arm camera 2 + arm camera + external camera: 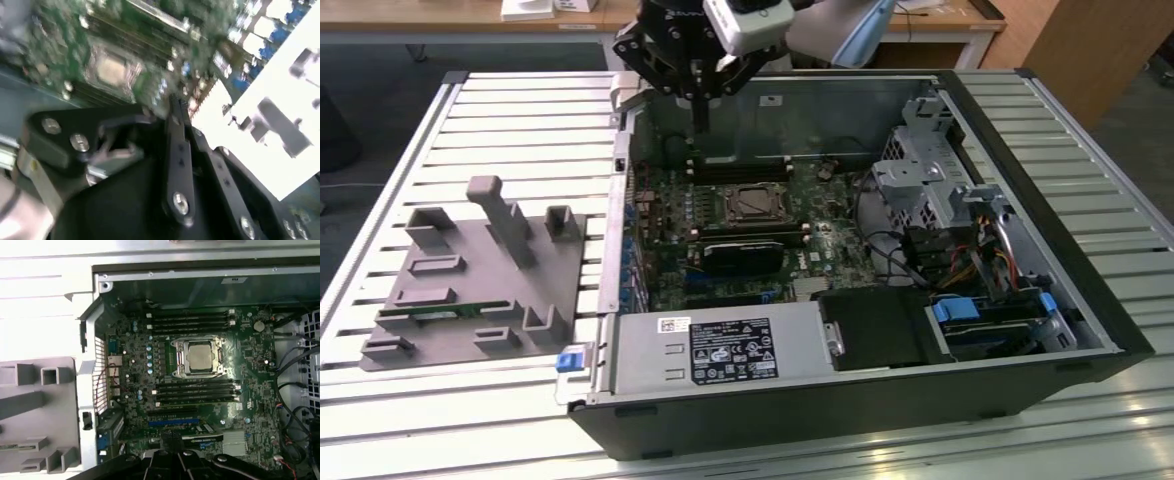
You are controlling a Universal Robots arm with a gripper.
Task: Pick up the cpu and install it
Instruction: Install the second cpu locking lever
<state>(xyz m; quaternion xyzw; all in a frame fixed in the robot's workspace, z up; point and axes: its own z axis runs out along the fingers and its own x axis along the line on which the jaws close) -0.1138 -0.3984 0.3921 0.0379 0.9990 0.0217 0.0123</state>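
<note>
- The grey tray (467, 290) sits on the table (400, 130) at the exterior view's left, just beside the open computer case (1067, 300).
- The cpu (199, 356) lies flat in its socket (176, 360) on the motherboard (250, 390), between the memory slots; being square, it has no long axis.
- My end effector (698, 125) hangs above the board's far edge; the cpu lies nearer and below it, well apart.
- My end effector's fingers look drawn together, holding nothing.

Arm lowered from above, hand (699, 125) pointing down, its fingers (176, 125) together.
</note>
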